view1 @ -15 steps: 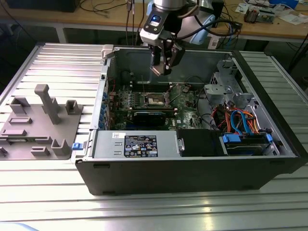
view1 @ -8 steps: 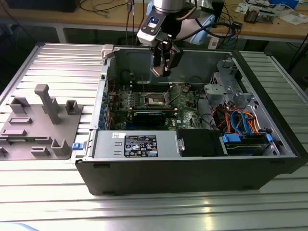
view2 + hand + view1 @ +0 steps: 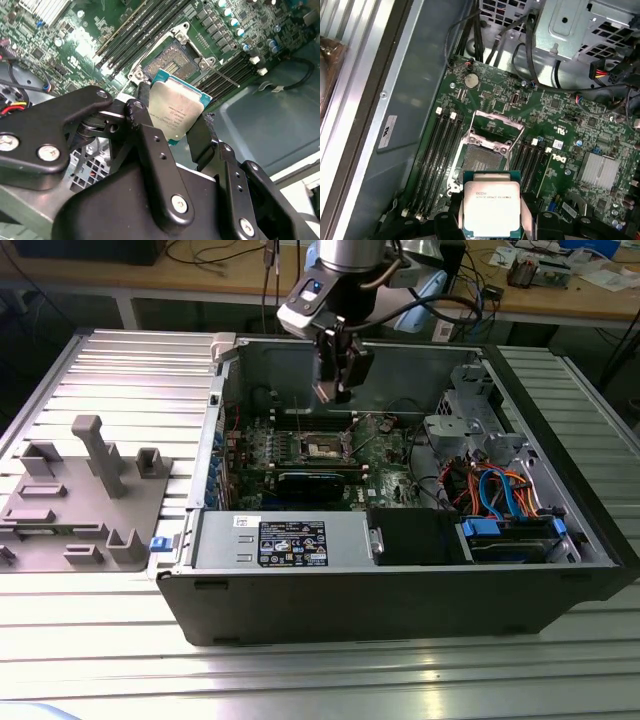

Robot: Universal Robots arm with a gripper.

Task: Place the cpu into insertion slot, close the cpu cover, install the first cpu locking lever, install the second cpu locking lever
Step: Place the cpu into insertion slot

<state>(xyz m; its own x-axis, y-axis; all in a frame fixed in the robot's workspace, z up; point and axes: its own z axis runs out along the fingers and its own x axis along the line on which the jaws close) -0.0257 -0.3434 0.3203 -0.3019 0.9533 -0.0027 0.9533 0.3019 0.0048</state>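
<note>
Jaws: black two-finger gripper [image 3: 170, 114] clamped on opposite edges of the small flat square silver-topped cpu [image 3: 491, 202] | Relation: we judge the silver-rimmed, dark-centred square insertion slot [image 3: 482, 161] lies below the chip, apart, edges not parallel | thin silvery cpu cover [image 3: 496, 125] raised.

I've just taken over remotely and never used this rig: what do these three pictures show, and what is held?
The exterior view looks from outside at one robot arm reaching into an open dark grey computer case lying on a ribbed metal table. Both wrist views come from cameras riding on the arm, looking past its black gripper. The gripper is shut on the cpu, a small square chip with a silvery metal top, held above the green motherboard, not yet in its insertion slot, a square socket with dark centre. The cpu cover, a thin metal frame, stands open.
</note>
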